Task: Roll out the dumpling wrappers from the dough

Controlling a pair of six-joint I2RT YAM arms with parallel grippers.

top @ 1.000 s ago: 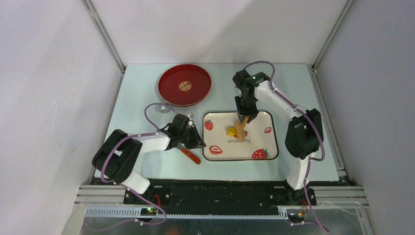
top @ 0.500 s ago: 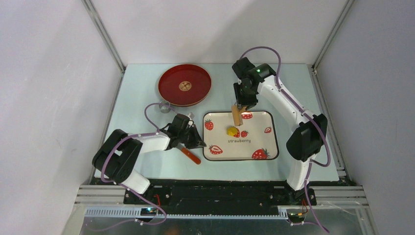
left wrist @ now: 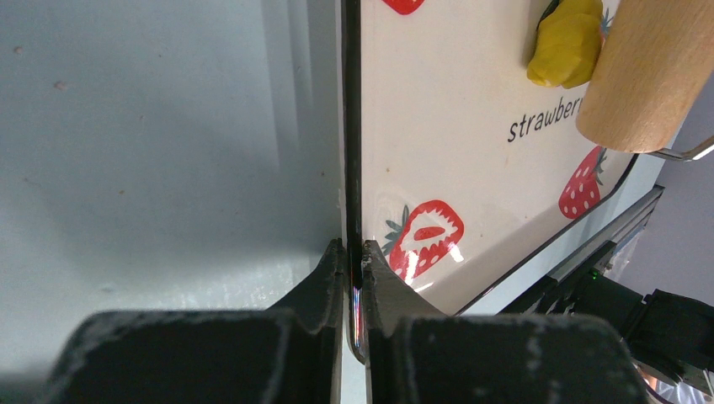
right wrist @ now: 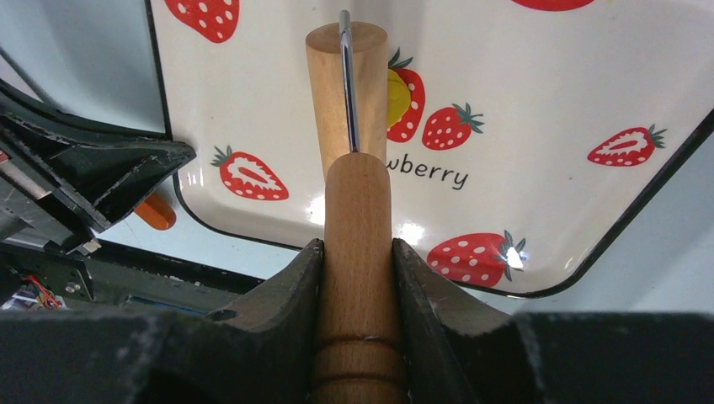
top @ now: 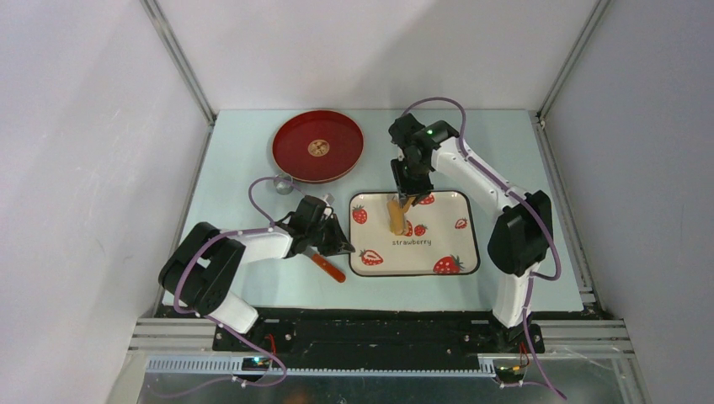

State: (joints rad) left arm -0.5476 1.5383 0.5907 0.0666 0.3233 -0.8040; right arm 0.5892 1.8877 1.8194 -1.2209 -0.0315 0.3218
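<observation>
The dough (left wrist: 566,42) is a small yellow lump on the white strawberry tray (top: 467,252). In the right wrist view only a sliver of dough (right wrist: 396,97) shows beside the roller head. My right gripper (right wrist: 358,248) is shut on the wooden roller's handle (right wrist: 358,210), and the roller (top: 395,217) lies over the dough, which is hidden in the top view. At the tray's left side, my left gripper (left wrist: 354,257) is shut on the black rim (left wrist: 351,126). No dumpling wrappers are in view.
A red round plate (top: 317,146) sits at the back left. A small metal ring cutter (top: 281,184) lies near it. An orange-handled tool (top: 328,268) lies just left of the tray, under my left arm.
My right arm swung the roller from the tray's far edge nearer and leftwards to above the dough. The left gripper has kept its hold on the tray rim.
</observation>
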